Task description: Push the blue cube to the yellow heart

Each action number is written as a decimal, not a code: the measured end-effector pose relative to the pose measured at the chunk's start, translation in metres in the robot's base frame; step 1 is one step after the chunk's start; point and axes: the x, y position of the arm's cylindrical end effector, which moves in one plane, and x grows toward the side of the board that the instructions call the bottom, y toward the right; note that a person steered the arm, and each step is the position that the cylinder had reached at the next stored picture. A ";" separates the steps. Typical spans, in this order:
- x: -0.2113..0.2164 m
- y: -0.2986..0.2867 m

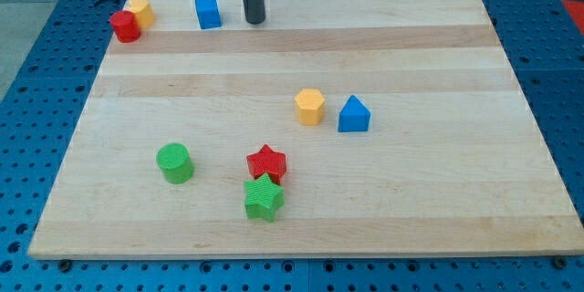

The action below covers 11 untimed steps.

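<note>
Wooden board (301,210) sits on a blue pegboard bench (36,73); my tip (255,21) is a bare rod w/ nothing to clench or grasp, resting near the view's top edge just right of the blue cube (208,13), small gap btwn them. Yellow heart (140,11) lies further left at the top-left corner, touching a red cylinder (124,26). Mid-board: yellow hexagon (310,107) beside blue triangular block (354,115); lower down, green cylinder (174,163), red star (266,163) touching green star (264,200).

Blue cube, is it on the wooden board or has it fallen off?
On. The blue cube sits on the wooden board near its top edge, left of my tip.
</note>
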 end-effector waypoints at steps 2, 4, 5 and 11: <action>0.002 -0.060; 0.002 -0.090; 0.002 -0.081; -0.015 -0.110</action>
